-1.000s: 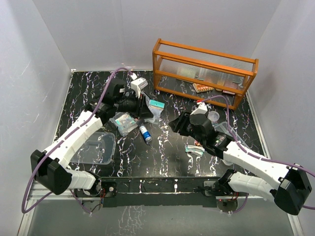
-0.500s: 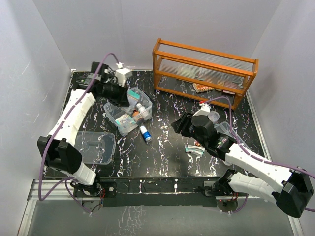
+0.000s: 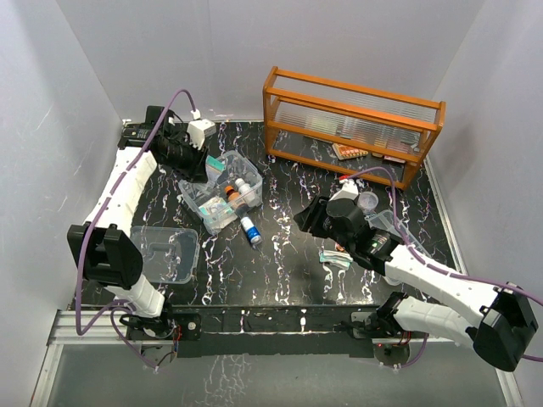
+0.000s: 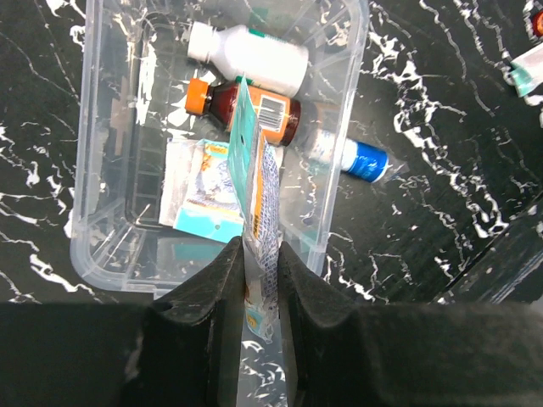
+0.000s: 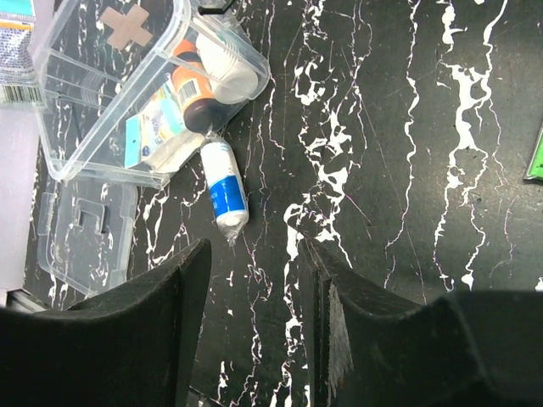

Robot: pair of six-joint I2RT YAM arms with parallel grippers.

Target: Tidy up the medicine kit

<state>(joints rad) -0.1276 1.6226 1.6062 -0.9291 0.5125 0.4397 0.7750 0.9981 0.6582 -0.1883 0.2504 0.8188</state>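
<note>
The medicine kit is a clear plastic box, open, at the table's left middle. It shows in the left wrist view holding a white bottle, a brown bottle with an orange cap and a teal-and-white packet. My left gripper is over the box's back-left edge, shut on a flat sachet held edge-on above the box. My right gripper is open and empty, right of a blue-and-white bottle lying beside the box. The tan cross shows on the box.
The clear lid lies at the front left. The orange wooden rack stands at the back right with a blister pack on its shelf. A small green packet and clear cups lie near the right arm.
My left gripper has swung from over the box's middle towards the back left, keeping the sachet. The box's contents are now uncovered. The right arm has barely moved.
</note>
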